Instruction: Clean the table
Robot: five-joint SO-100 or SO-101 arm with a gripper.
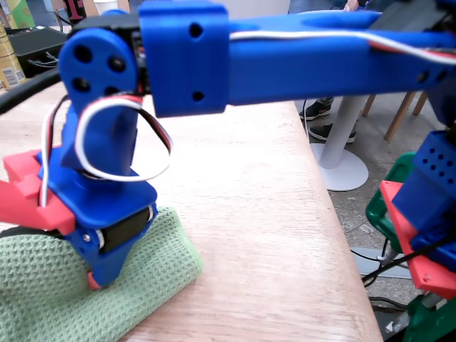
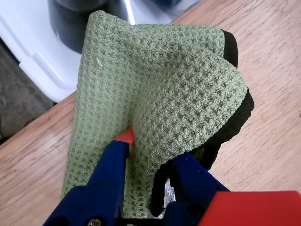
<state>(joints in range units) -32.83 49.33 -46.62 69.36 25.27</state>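
Pinching a raised fold of green cloth [image 2: 160,94] on the table [image 1: 271,235], the jaws show in both views.

I see one green cloth [image 2: 160,89], one big table [image 1: 271,235] and one little white table [image 1: 340,142].

The arm [image 1: 285,60] is made of bright blue plastic with round screw holes in its side. A white and red cable [image 1: 125,139] loops beside its joint. The gripper [image 2: 153,165] has blue fingers, with red plastic parts, and a black motor sits in the wrist.
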